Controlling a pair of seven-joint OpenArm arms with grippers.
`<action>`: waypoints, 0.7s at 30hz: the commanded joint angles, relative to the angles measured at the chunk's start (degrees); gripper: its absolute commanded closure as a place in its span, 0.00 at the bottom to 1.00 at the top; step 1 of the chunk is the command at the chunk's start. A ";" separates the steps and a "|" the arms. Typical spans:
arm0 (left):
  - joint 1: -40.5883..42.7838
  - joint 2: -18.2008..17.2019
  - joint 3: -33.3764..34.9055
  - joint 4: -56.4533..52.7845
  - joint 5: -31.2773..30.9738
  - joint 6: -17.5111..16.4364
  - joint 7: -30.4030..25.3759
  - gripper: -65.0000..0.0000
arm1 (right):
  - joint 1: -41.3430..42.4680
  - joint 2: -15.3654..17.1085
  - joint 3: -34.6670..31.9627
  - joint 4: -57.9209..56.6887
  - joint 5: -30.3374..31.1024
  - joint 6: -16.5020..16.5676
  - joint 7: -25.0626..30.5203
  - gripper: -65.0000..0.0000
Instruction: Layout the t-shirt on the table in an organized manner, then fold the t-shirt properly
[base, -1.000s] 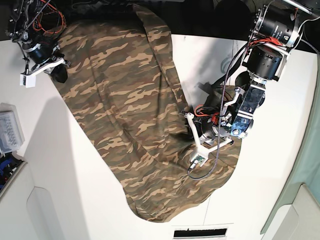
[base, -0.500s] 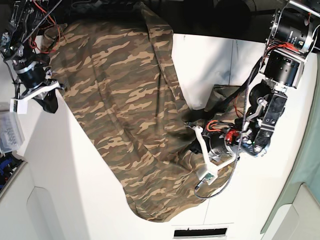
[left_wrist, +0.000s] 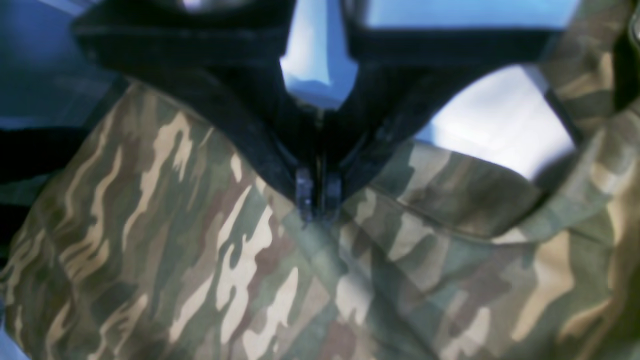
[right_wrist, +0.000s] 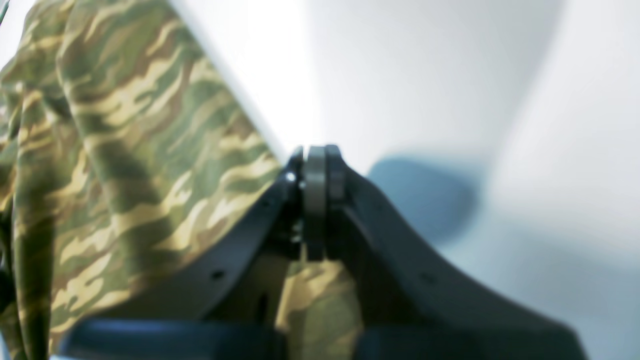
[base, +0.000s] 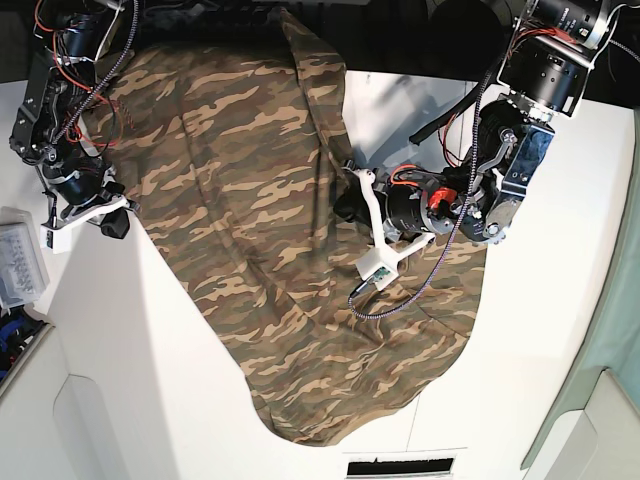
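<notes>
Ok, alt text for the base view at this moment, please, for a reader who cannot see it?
A camouflage t-shirt lies spread and rumpled across a white table, seen from above, with its far part off the table's dark far edge. The right hand hovers empty by its edge at the picture's left, and the left hand grips a fold near the middle.

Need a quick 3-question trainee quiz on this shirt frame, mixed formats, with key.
1. True or false: the left gripper is shut on the t-shirt.
2. Multiple choice: where on the shirt does the right gripper grip in the base view? A) an outer edge B) the middle C) nowhere, it hangs free above the table.
3. Fill in: the shirt lies ___ on the table. (flat and spread / bunched and creased)

Key: 1 true; 2 C; 3 bunched and creased.
</notes>
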 joint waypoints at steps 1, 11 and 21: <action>-1.27 -0.07 -0.39 0.96 -0.81 -0.22 -1.14 0.97 | 0.57 0.90 0.17 0.83 1.07 0.59 1.29 1.00; -1.16 -1.92 -1.51 0.96 0.61 0.42 -0.07 0.97 | -3.28 0.00 -0.20 0.66 1.49 0.59 1.25 1.00; -0.96 -7.39 -1.68 0.92 0.61 1.73 0.15 0.97 | -7.02 0.02 -0.20 0.66 1.97 0.59 1.27 1.00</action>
